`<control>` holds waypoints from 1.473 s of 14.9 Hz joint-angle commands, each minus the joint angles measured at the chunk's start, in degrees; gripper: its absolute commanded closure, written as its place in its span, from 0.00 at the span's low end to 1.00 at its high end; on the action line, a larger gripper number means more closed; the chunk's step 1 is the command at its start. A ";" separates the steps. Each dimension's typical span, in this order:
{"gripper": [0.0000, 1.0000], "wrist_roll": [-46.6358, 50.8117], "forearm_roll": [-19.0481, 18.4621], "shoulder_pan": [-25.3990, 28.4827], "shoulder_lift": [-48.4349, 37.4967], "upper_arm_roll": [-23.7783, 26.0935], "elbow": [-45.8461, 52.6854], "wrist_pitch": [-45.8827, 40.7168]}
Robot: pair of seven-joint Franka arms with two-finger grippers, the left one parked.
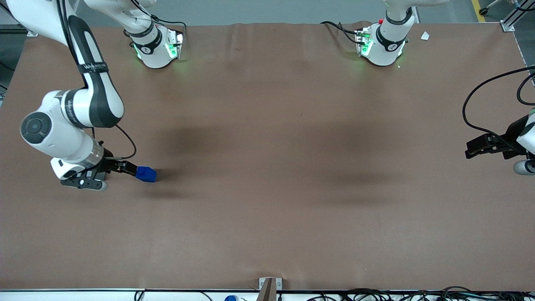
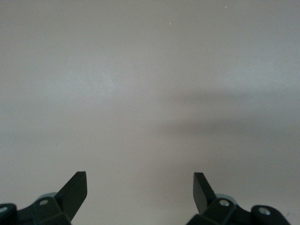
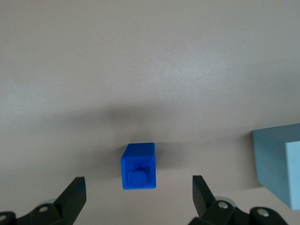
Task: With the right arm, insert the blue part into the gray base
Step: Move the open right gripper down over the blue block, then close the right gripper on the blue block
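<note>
right arm (image 1: 71,121) well above the brown worktop (image 1: 267,209) near the working arm's end, gripper (image 3: 138,197) wide open, holding nothing, fingers apart, well above the blue part (image 3: 138,166). blue part rests on the worktop, stud face toward the wrist camera. gray base (image 3: 281,166) sits nearby, apart from it.

Bright blue part (image 3: 138,166), pale gray-blue base (image 3: 281,161), black gripper (image 3: 138,194), plain brown table (image 1: 267,167)

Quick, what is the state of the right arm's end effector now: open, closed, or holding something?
Right end effector: open, holding nothing; its fingers stand apart, well above the blue part on the table, not touching it.
</note>
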 commanded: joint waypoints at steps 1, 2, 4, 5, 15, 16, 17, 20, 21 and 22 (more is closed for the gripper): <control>0.00 0.73 0.97 0.88 1.39 -0.12 -1.50 2.78; 0.00 0.81 1.06 1.14 2.10 -0.12 -1.76 3.48; 0.00 0.81 1.06 1.76 3.07 -0.12 -2.12 4.80; 0.00 0.73 1.06 1.76 3.42 -0.12 -2.12 4.90; 0.00 -0.24 0.97 2.29 6.58 -0.12 -2.65 5.25; 0.00 -0.24 0.97 2.29 6.67 -0.12 -2.65 5.34; 0.00 -0.33 0.97 2.29 6.76 -0.21 -2.65 5.42; 0.04 -0.59 0.80 2.29 7.46 -0.21 -2.82 6.65; 0.06 -1.29 0.80 2.20 7.64 -0.21 -2.82 6.65; 0.08 -1.73 0.80 2.02 7.64 -0.21 -2.82 6.65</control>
